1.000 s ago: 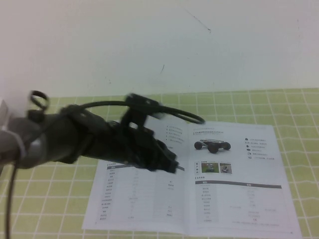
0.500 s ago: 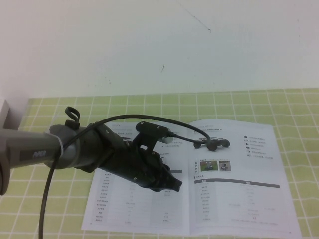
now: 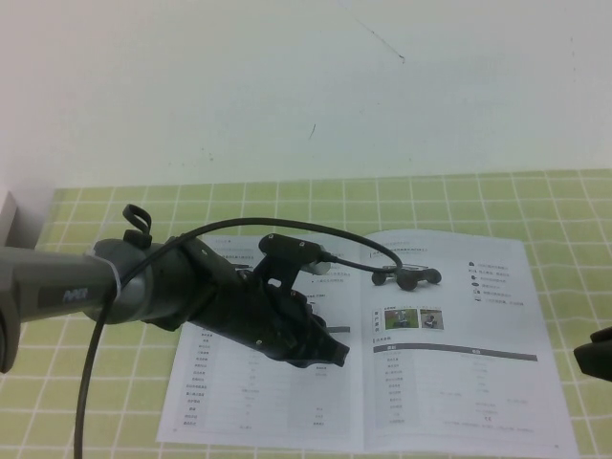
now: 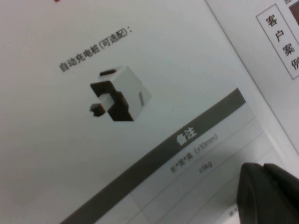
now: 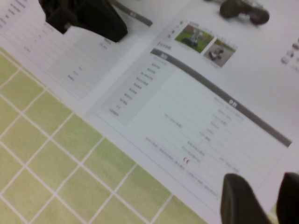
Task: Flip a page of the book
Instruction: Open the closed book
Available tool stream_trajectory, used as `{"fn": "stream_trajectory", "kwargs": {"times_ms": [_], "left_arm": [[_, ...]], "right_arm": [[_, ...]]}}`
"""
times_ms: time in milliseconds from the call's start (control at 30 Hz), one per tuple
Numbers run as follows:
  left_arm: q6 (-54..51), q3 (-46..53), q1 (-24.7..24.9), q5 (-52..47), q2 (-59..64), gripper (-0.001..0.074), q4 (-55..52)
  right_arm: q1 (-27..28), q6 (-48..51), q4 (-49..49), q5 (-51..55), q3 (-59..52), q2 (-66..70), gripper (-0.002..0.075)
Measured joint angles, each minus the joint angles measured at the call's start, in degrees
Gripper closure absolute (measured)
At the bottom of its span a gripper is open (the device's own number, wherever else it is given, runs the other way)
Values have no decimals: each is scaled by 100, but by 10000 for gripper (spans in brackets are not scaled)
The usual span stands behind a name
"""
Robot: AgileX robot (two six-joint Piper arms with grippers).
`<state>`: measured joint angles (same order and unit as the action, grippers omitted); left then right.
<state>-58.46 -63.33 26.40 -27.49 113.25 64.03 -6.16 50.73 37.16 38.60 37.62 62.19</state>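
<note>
The book (image 3: 287, 402) lies open and flat on the green grid mat; it also shows in the right wrist view (image 5: 196, 98). My left gripper (image 3: 325, 354) reaches in from the left and rests low over the left leaf near the spine, fingers shut with nothing between them. In the left wrist view it (image 4: 262, 170) sits just above a dark-headed table. The right-hand page (image 3: 459, 373) carries robot photos and a spec table. My right gripper (image 3: 595, 360) shows at the right edge beside that page. In the right wrist view it (image 5: 265, 186) is open, hovering over the page's near outer corner.
The green mat (image 3: 96, 382) with white grid lines extends round the book. A white wall stands behind. A grey object (image 3: 11, 215) sits at the far left edge. The left arm's cable (image 3: 287, 228) loops above the left leaf.
The left arm dropped onto the left leaf and has stayed there. The right gripper has come into the high view at the right edge.
</note>
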Motion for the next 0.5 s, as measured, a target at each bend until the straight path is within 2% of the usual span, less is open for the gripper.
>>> {"fn": "stream_trajectory", "kwargs": {"times_ms": [500], "left_arm": [[0, 0, -10, -32, 0, 738, 22]], "right_arm": [[-25, -218, -41, -11, 0, 161, 539]]}}
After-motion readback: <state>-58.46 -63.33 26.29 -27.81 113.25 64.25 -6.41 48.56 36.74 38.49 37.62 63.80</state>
